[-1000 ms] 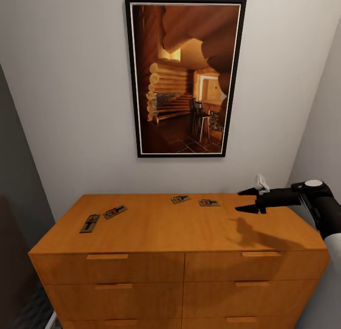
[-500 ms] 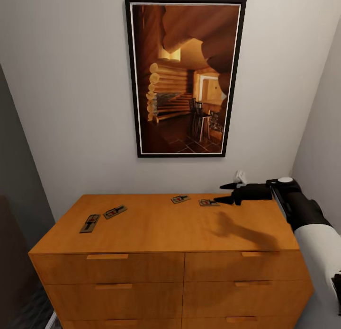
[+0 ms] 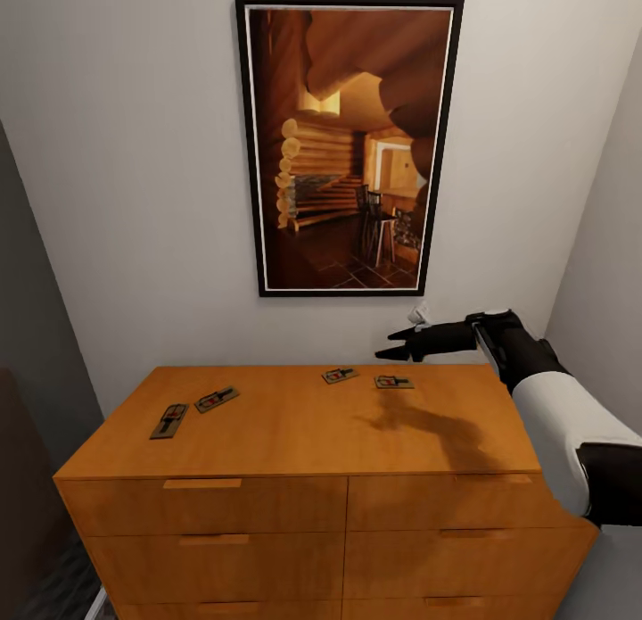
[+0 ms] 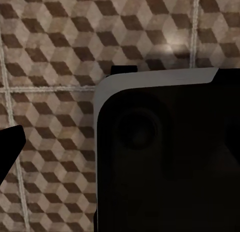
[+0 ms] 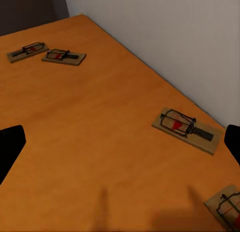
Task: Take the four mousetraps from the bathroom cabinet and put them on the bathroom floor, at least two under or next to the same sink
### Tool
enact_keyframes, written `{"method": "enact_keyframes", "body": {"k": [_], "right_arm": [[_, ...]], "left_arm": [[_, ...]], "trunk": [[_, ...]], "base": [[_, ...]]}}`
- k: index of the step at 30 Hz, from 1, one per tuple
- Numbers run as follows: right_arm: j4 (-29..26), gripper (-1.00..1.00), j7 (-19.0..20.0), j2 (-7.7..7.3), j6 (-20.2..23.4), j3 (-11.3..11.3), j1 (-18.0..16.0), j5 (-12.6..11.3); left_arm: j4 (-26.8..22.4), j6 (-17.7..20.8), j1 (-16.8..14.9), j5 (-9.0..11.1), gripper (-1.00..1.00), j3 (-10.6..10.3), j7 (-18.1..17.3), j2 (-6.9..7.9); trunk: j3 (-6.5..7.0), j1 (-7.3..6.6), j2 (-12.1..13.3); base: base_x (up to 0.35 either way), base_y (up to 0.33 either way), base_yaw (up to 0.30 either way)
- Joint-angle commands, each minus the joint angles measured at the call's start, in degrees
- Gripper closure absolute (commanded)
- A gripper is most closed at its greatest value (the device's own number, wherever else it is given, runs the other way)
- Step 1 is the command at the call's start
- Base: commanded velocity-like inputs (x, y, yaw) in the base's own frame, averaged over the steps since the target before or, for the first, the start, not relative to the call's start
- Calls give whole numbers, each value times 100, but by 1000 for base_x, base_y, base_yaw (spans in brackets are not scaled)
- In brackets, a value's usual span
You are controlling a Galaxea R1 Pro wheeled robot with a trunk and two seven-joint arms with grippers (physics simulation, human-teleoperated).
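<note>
Right gripper (image 3: 390, 343) open and empty, hovering just above the back right of the cabinet (image 3: 294, 428), near the rightmost mousetrap (image 3: 393, 382). All four mousetraps untouched on the cabinet top: two at back right, two at left (image 3: 192, 409). None yet on the bathroom floor (image 4: 45, 46). Left gripper state impossible to tell.

Camera set-up: head, left wrist, right wrist.
Head view: high and set back, facing forward and down at the cabinet (image 3: 303, 424) top and the wall behind. Right wrist view: close above that same top, looking along parted jaws, with four mousetraps (image 5: 187, 130) ahead of and between the tips; shared with the head view. Left wrist view: near, facing down at the floor (image 4: 50, 51), partly blocked by a dark body.
</note>
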Motion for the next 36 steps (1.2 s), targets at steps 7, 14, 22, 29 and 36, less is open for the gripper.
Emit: {"method": "enact_keyframes", "body": {"k": [7,14,22,29,36], "right_arm": [[85,-100,-49,168,-49,3,-67,275],[107,-100,397,199,-607,20,-72,310],[153,-100,1131,168,-834,29,-72,332],[164,-100,1225,84,-859,30,-72,335],[206,-100,1236,19,-971,30,-72,335]], "left_arm": [[-7,-8,3,-1,-100,3,0,0],[34,-8,3,2,-100,3,0,0],[79,-8,3,-3,-100,3,0,0],[95,0,3,7,-100,3,0,-7],[268,1,3,7,-100,9,0,-11]], "trunk": [[-5,0,-3],[-5,0,-3],[-5,0,-3],[-5,0,-3],[-5,0,-3]], "base": [[0,0,0],[0,0,0],[0,0,0],[59,0,0],[266,0,0]]}}
